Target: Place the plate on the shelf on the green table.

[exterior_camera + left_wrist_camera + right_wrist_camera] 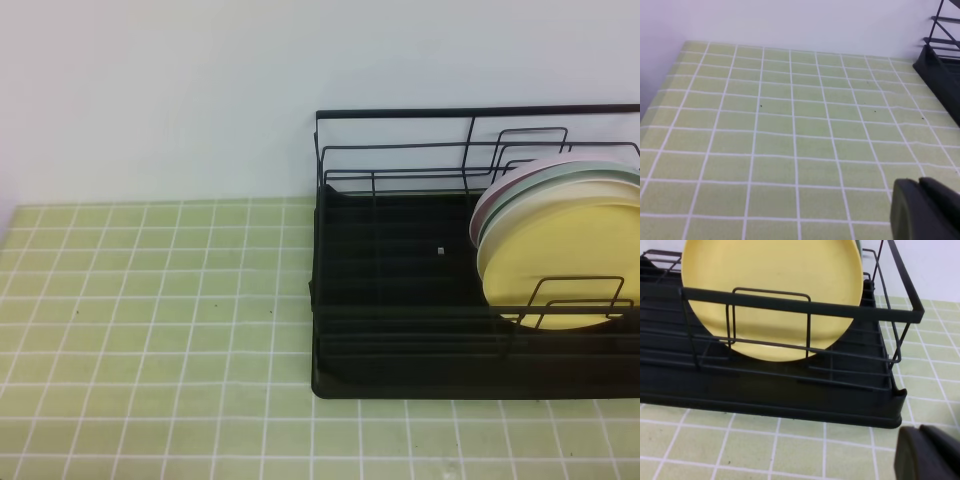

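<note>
Pale yellow, glossy, up on edge — the plate [560,255] already in the shelf [400,300], at the right end, leaning against the other plates [500,195] stacked behind it. Held there by wire alone: an upright divider loop [769,322] crossing the face, the front rail [790,304] running across below mid-height, the lower rim tucked down toward the black tray base [770,402]. No gripper touching it. Sensible slot, too — nearest the front, so no reaching past the pink-rimmed and greenish ones.

Shelf itself squarely on the green bench [150,300], back against the pale wall, whole left half of the rack free of dishes.

Left gripper [925,210] only a dark corner at the bottom of its own view, low over bare tiles, well clear of the rack — fingers out of sight, so spread or pressed together, cannot tell. Right gripper [927,452] the same story: a dark lump at the bottom edge, just in front of the tray corner, pinching nothing visible, state impossible to read.

Neither arm showing in the high view. By the look of it, job done — plate seated, arms parked back out of the way.
</note>
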Robot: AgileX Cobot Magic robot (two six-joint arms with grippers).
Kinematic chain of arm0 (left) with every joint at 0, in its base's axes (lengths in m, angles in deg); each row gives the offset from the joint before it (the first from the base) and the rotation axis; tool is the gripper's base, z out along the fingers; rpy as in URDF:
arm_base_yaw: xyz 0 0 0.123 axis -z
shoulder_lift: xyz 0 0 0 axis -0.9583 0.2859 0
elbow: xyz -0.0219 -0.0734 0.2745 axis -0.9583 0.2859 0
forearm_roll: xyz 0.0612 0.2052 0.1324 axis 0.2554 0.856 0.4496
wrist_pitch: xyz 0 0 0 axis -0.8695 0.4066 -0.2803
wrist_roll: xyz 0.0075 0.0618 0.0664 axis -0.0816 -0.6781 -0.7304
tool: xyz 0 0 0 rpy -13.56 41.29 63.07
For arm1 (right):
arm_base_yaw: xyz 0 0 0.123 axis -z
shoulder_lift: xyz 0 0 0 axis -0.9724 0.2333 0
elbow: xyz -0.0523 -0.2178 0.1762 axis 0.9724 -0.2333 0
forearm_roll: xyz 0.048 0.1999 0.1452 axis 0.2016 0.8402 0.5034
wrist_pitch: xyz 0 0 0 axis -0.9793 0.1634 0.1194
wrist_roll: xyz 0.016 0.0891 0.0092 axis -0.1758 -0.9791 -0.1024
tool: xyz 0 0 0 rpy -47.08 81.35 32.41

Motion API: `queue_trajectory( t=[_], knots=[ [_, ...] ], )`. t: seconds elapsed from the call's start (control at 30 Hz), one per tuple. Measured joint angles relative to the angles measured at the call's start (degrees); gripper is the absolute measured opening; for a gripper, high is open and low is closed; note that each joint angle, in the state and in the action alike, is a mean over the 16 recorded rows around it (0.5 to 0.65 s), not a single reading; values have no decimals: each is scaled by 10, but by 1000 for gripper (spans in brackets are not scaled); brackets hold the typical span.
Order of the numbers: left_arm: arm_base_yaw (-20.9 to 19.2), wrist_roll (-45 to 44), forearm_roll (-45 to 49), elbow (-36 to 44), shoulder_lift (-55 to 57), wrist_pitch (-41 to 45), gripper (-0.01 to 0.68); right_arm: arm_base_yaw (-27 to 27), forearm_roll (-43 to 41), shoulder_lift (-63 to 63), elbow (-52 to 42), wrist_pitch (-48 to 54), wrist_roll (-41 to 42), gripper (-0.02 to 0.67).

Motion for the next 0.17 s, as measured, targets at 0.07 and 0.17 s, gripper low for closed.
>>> queue_trajectory(
  t=[0.07, 0.17],
  knots=[
    [0, 0, 0, 0, 0, 0, -2, 0, 0, 0, 0, 0, 0, -3],
    [0, 0, 0, -1, 0, 0, -2, 0, 0, 0, 0, 0, 0, -3]
  ],
)
